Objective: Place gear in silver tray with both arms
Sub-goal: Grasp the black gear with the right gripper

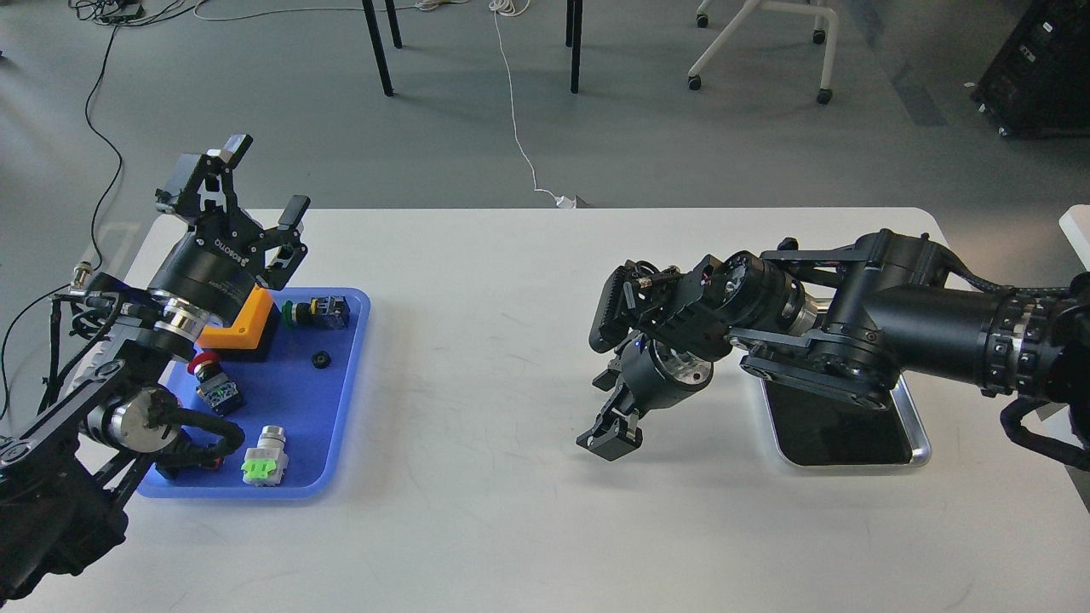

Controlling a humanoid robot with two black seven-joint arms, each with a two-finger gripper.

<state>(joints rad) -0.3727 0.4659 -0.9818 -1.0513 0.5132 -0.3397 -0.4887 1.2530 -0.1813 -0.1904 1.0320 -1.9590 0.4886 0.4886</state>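
The gear (320,360), judging by its shape, is the small black round piece lying loose on the floor of the blue tray (353,409) at the left of the table (477,528); it is too small to make out teeth.

Nearest in the blue tray is a grey part with a green tab (265,460), then a red-capped switch (213,385), then the gear, and beyond it a green-and-black push button (319,312) and an orange block (238,328).

To the right, the silver tray (915,443) sits on the table, well apart from the blue tray, its dark bottom bare where it shows, with the right arm crossing above its far part. The right end effector (615,434) points down toward the table, left of the silver tray; its fingers look fairly wide apart and hold nothing that I can see, but it is dark and I cannot tell its state for certain.

Farther back, the left end effector (260,183) is raised above the far end of the blue tray, fingers spread wide and empty, pointing up and away.

The relation that matters: the gear lies just below and toward the near right of the left end effector, so the left arm is plainly the nearer one. The gear is round, with no long axis to align to. The pickup is not yet begun, and a handover toward the right arm seems the likely route.
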